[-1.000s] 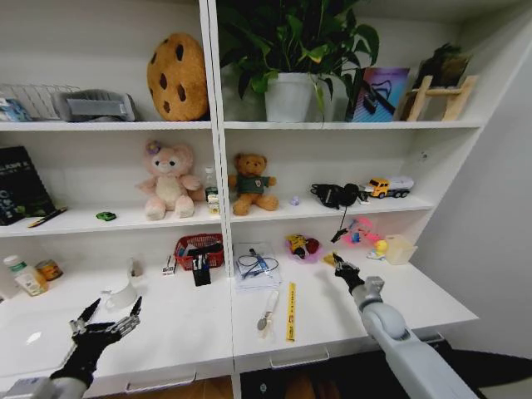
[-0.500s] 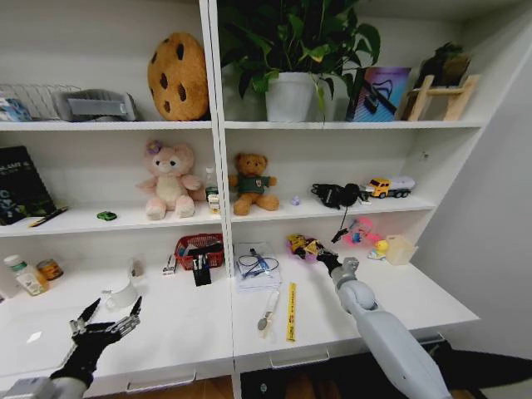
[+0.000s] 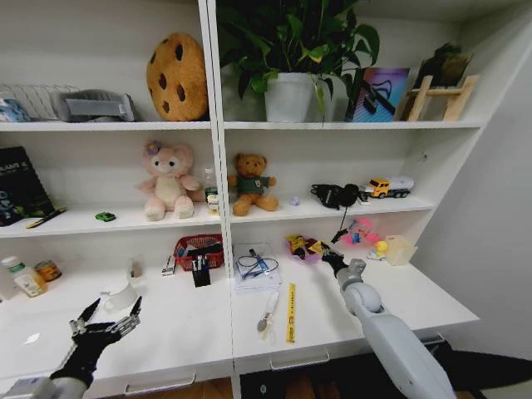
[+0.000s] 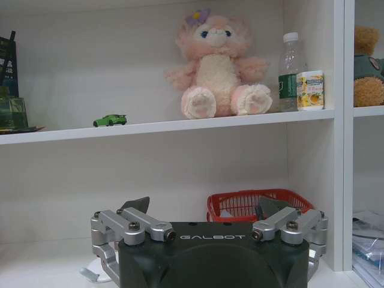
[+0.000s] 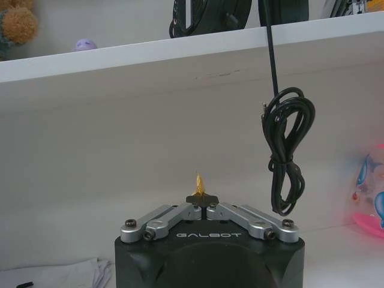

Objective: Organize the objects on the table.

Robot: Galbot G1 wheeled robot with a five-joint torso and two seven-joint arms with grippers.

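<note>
My right gripper point(image 3: 327, 254) reaches over the white table point(image 3: 183, 328) beside the pink bowl point(image 3: 302, 248). It is shut on a small yellow thing point(image 3: 317, 247), whose tip pokes out above the closed fingertips in the right wrist view point(image 5: 198, 180), where the right gripper point(image 5: 202, 199) faces the back wall under a shelf. My left gripper point(image 3: 108, 319) hovers open and empty over the table's front left; in its own view the left gripper point(image 4: 204, 210) faces the shelves. A tiny green toy car point(image 3: 105, 216) point(image 4: 110, 120) sits on the shelf left of a pink plush toy.
On the table lie a yellow ruler point(image 3: 290, 312), a silver spoon-like tool point(image 3: 268, 311), a paper stack with a cable point(image 3: 256, 269), a red basket point(image 3: 199, 249), a white cup point(image 3: 123, 296) and a clear box point(image 3: 399, 248). A black cable point(image 5: 288, 150) hangs from the shelf above.
The right gripper, with the yellow thing in it, moved away from me and left toward the pink bowl, then eased back slightly. The left gripper has stayed still.
</note>
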